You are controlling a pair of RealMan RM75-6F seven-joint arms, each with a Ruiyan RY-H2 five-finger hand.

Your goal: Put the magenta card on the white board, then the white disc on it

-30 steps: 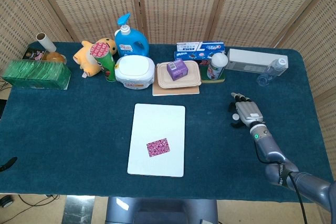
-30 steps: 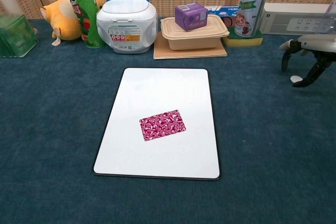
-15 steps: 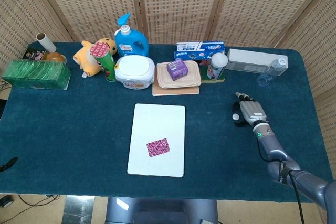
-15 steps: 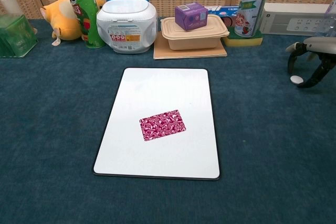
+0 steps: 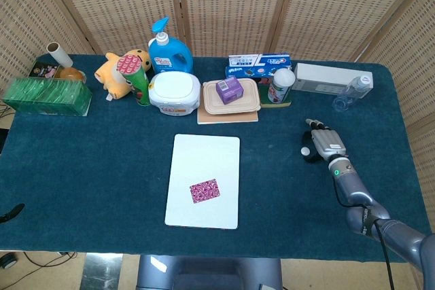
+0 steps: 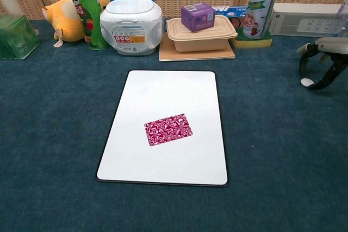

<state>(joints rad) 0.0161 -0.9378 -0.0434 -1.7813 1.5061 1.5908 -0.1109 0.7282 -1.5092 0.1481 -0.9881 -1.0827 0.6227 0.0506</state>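
Observation:
The white board lies flat in the middle of the table. On its lower half rests the magenta card, slightly tilted. The small white disc lies on the blue cloth at the right edge of the chest view. My right hand hovers over it, its dark fingers curved down on either side of the disc without clearly gripping it. In the head view the disc shows at the left side of the hand. Of my left hand only a dark finger shows, at the left edge of the head view.
Along the back stand a green box, plush toy, green can, blue detergent bottle, white tub, beige container with a purple box, snack can, white case and clear bottle.
My right hand has shifted a little to the right, closing in around the disc. Since half a second ago it has hardly moved. Board and card are unchanged.

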